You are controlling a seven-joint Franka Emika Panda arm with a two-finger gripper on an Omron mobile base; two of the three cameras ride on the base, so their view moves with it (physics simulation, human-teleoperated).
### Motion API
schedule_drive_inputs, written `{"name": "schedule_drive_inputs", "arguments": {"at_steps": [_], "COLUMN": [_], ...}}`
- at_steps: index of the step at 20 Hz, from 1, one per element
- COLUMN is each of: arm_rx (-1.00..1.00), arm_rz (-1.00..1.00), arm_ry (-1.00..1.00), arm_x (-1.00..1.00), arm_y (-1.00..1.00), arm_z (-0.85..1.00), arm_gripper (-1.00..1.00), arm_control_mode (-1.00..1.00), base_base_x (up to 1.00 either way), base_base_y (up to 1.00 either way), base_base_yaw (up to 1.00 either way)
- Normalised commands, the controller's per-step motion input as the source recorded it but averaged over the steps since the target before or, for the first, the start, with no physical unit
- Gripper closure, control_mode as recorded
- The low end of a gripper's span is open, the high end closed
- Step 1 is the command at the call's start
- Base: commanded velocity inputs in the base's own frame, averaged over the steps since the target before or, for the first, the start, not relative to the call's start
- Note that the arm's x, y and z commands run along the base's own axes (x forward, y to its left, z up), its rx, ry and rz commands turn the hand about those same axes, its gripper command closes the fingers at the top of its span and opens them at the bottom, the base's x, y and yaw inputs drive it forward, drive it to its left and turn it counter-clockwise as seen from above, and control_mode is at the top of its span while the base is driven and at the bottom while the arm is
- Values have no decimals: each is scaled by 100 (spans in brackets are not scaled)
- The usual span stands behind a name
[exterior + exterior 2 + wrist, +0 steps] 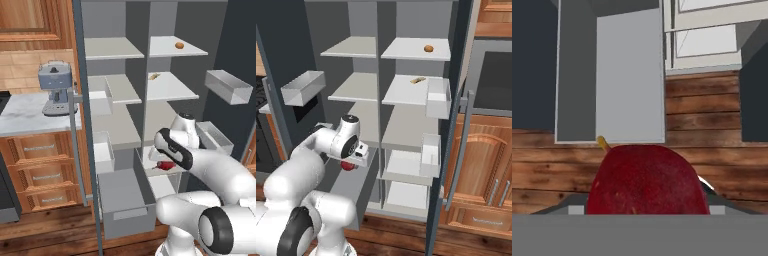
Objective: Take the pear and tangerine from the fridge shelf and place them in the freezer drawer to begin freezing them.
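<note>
The small glossy red pear point(646, 181) with its short tan stem sits clamped between the 2 fingers of the white arm's gripper point(352, 163), whose jaws stand partly apart, closed around the fruit. It hangs above the wide grey open-topped freezer drawer point(124, 200), pulled out over the wooden plank floor point(712, 110) (the hand view shows the drawer at the upper left). The small round orange tangerine point(179, 45) lies well apart, on the thin pale grey fridge shelf point(192, 50) at the top right. A flat tan-yellow scrap point(154, 76) rests 1 shelf lower. Translucent box-shaped door bins point(437, 97) line the open doors.
</note>
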Motion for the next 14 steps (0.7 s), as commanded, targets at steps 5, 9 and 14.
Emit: {"name": "schedule_drive_inputs", "arguments": {"at_steps": [5,9,14], "arm_rx": [0,0,0], "arm_rz": [5,4,1], "arm_ry": [0,0,1], "arm_x": [42,39,31], "arm_y": [4,13,31], "arm_z": [-54,-60,-52], "arm_gripper": [100,100,100], "arm_control_mode": [-100,-100,-100], "base_base_x": [0,0,0], "base_base_y": [0,0,0], "base_base_yaw": [0,0,0]}}
